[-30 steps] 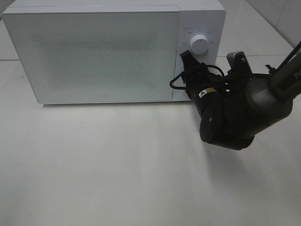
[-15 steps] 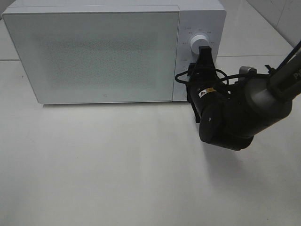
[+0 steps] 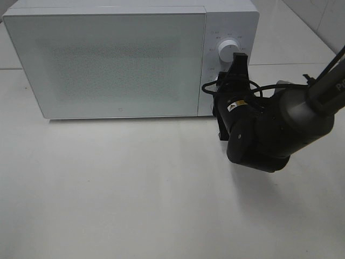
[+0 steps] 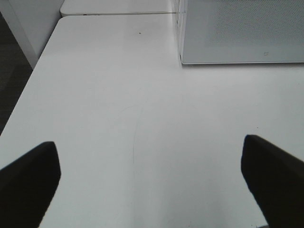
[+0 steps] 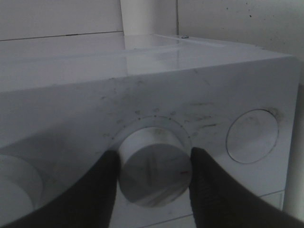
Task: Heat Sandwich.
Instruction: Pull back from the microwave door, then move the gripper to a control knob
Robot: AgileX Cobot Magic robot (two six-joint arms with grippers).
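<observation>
Microwave knob (image 5: 154, 167) pinched by right hand (image 5: 153, 164) (2 fingers (image 5: 90, 190) flanking); left hand (image 4: 152, 183) wide open, empty, over table (image 4: 118, 95) beside edge.

Table (image 3: 135, 189): white, matte, fills most of the high view; a soft shadow lies on its right part; a thin seam joins it to a second white slab (image 4: 118, 5) behind; wall (image 3: 323, 16) at the far right corner is pale tile with dark grout; floor (image 4: 12, 71) beyond the table's edge is dark; light diffuse and even.
</observation>
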